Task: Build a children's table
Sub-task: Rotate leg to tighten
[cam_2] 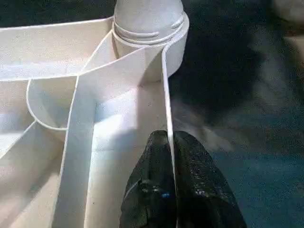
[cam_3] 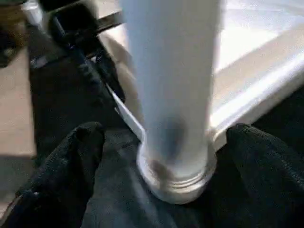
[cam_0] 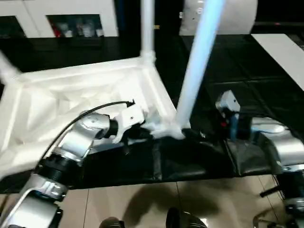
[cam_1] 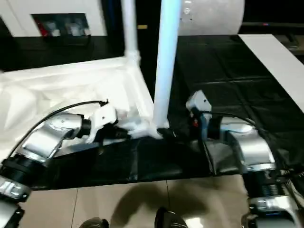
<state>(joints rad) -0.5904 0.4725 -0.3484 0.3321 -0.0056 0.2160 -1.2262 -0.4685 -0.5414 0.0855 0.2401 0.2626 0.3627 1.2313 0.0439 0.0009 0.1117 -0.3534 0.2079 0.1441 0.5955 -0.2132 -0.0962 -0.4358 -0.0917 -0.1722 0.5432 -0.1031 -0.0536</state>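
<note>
The large work table covered in black sheeting (cam_0: 228, 85) spanned the scene, and on it the small white plastic children's table (cam_0: 71, 102) lay upside down, its ribbed underside facing up, near the front edge of the sheeted surface. Three long white tapered tube legs stood up from its round corner sockets: the near leg (cam_0: 197, 66) rose from the corner closest to the robot, the far leg (cam_0: 147, 28) rose from the corner behind it, and the third rose from the far left corner. The silver left forearm reached in from the left, and the left gripper (cam_2: 168, 156) had its two black fingers pinched tight on the thin upright side wall (cam_2: 166, 85) of the tabletop, just short of a socketed corner. The silver right forearm came in from the right, and the right gripper (cam_3: 166, 156) had its black fingers (cam_3: 76, 156) spread wide on either side of the base of the near leg, with clear gaps between leg and fingers, gripping nothing. Beige floor tiles (cam_0: 142, 204) showed below the work table's front edge.
</note>
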